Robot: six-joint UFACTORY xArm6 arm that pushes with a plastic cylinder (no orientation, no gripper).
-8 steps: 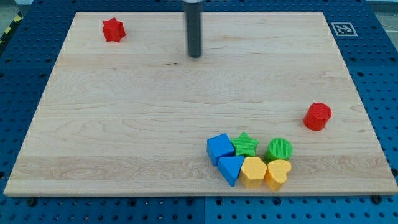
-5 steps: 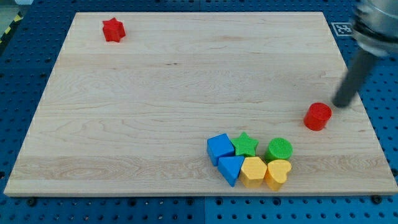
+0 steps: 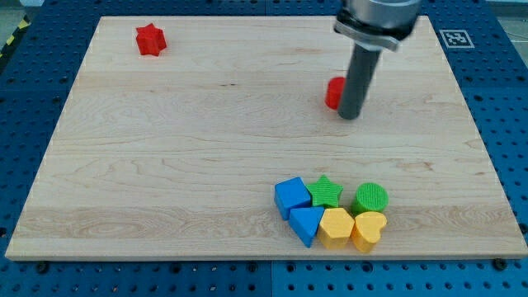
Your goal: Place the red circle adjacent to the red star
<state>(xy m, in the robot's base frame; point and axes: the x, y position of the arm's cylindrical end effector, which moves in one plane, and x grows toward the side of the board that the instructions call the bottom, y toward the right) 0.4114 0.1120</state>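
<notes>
- Pale wooden worktop (image 3: 165, 165) on a blue pegboard base (image 3: 511, 148), with a black-and-white marker tag (image 3: 456, 38) just off the far right corner.
- Dark rod coming down from the top edge, right of centre, ending at my tip (image 3: 350, 116).
- No fingers on this arm at all, only the bare rod, so nothing to open or close.
- Red circle (image 3: 334, 93) in the upper half of the worktop, right of centre, partly hidden behind the rod.
- My tip right against the red circle's right side, touching or very nearly; exact contact impossible to tell.
- Red star (image 3: 151, 40) close to the top left corner, well apart from the red circle, with bare wood between them.
- Tight cluster of six blocks near the bottom edge, right of centre, well apart from my tip.
- Upper row of the cluster: blue cube-like block (image 3: 292, 196), green star (image 3: 327, 191), green circle (image 3: 370, 198), left to right.
- Lower row: blue triangle (image 3: 306, 223), yellow hexagon (image 3: 337, 227), yellow heart (image 3: 368, 230), each touching its neighbour.
- Green star wedged between the blue cube-like block and the green circle, just above the yellow hexagon.
</notes>
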